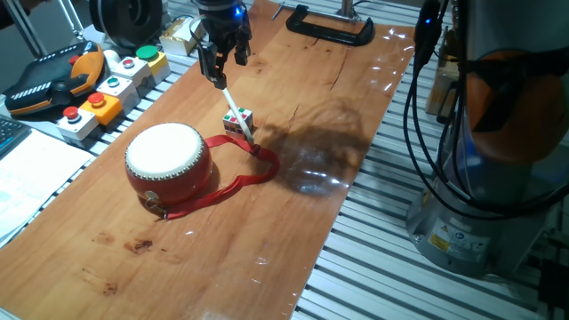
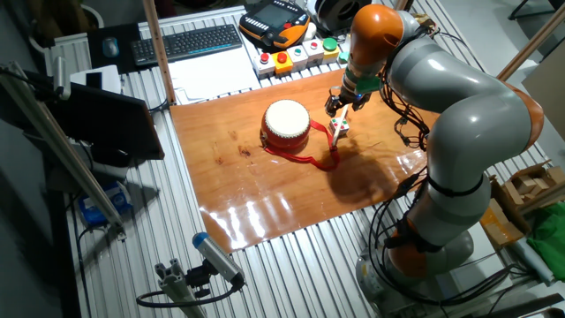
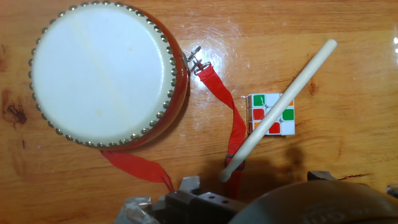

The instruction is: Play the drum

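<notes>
The drum point(image 1: 169, 160) is red and squat with a cream-white skin, and it stands on the wooden table's left part. It also shows in the other fixed view point(image 2: 287, 124) and the hand view point(image 3: 102, 74). Its long red strap point(image 1: 242, 180) loops off to the right. My gripper point(image 1: 220, 76) hangs above and to the right of the drum, open over a pale wooden stick point(image 1: 234, 108). The stick point(image 3: 280, 106) slants down over a small multicoloured cube point(image 3: 270, 115) lying beside the strap, away from the drum skin.
Push-button boxes point(image 1: 107, 89) and a teach pendant point(image 1: 53, 76) sit off the table's far left. A black clamp point(image 1: 329, 27) grips the table's far end. A keyboard point(image 2: 190, 42) lies behind. The robot's base and cables point(image 1: 480, 178) stand at the right.
</notes>
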You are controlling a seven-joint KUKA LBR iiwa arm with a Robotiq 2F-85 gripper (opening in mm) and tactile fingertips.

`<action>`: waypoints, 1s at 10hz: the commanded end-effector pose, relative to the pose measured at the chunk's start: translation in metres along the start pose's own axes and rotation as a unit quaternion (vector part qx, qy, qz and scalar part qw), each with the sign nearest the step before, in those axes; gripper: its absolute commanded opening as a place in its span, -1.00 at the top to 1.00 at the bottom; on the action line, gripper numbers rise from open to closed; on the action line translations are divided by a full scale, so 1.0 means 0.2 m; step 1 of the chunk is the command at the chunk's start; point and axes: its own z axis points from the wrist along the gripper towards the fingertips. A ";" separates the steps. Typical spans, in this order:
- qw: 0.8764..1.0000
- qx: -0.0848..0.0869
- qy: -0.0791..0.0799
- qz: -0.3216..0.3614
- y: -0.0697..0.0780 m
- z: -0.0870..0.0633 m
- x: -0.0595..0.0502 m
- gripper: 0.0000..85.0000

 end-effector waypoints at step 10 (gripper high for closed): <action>0.999 -0.032 0.006 -0.006 -0.01 0.01 0.00 0.98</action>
